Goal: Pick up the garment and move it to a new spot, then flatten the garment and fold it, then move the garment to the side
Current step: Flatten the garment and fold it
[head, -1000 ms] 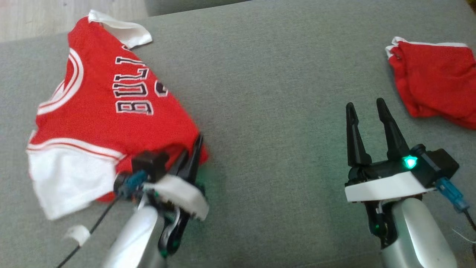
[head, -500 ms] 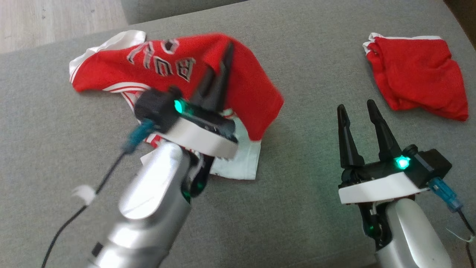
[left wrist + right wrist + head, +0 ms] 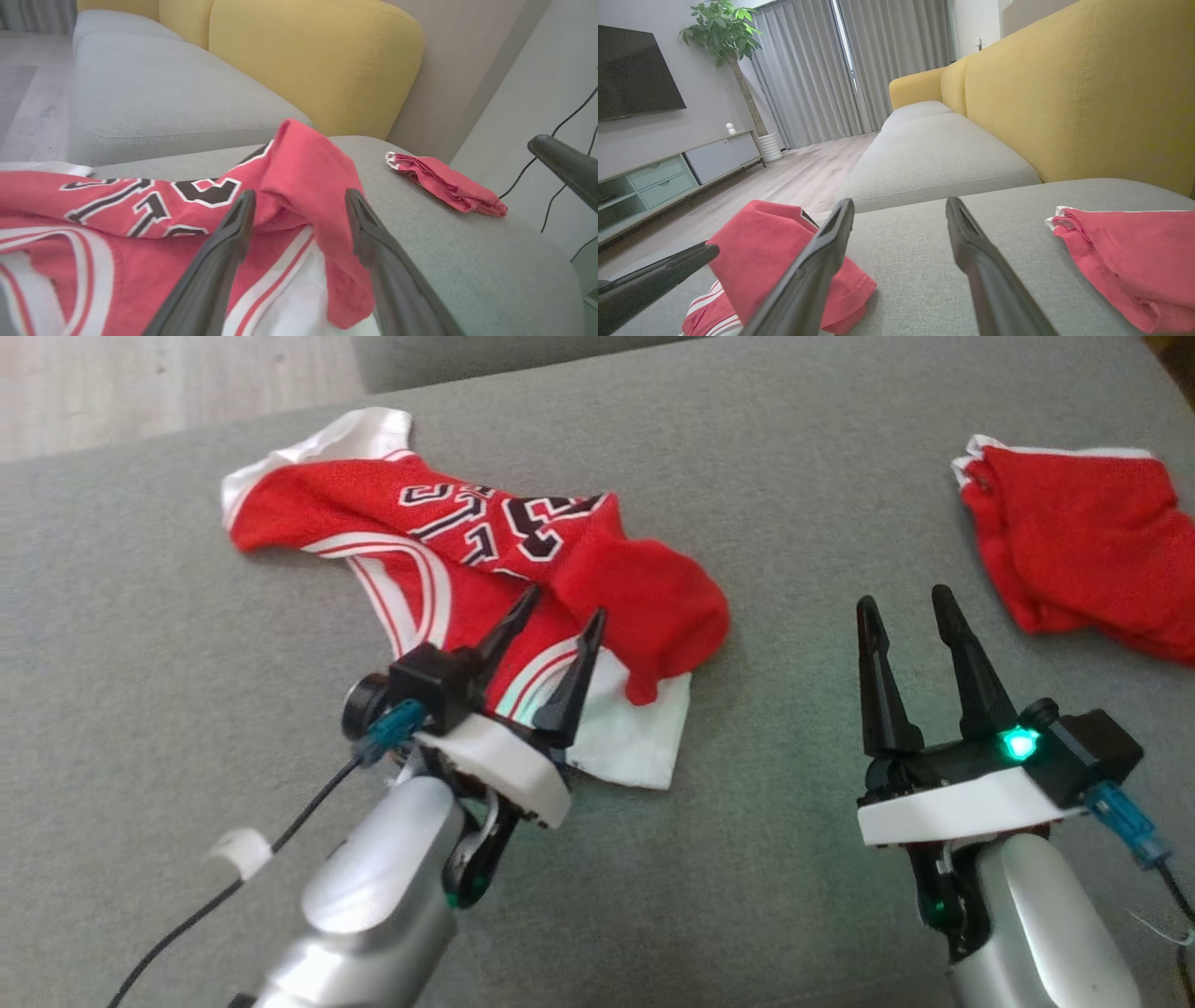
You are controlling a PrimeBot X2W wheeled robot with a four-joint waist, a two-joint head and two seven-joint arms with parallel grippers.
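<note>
The garment (image 3: 467, 551) is a red jersey with white trim and black numbers. It lies crumpled on the grey cushion (image 3: 187, 709), left of centre. My left gripper (image 3: 563, 605) stands open at the jersey's near edge, with its fingers over the cloth and nothing pinched between them. In the left wrist view the two fingers straddle a raised red fold of the garment (image 3: 303, 154). My right gripper (image 3: 903, 600) hovers open over bare cushion to the right, well apart from the jersey (image 3: 761, 233).
A second red cloth (image 3: 1083, 551) lies bunched at the cushion's far right (image 3: 444, 184) (image 3: 1134, 261). The yellow sofa back (image 3: 1064, 93) rises behind it. Another grey seat (image 3: 163, 102) adjoins at the far side. Wood floor (image 3: 140, 383) lies beyond the cushion's far left edge.
The left gripper, shut on the jersey, dragged and lifted it toward the middle, then opened and let it drop in a crumpled heap. The right gripper stayed open. The camera shifted slightly.
</note>
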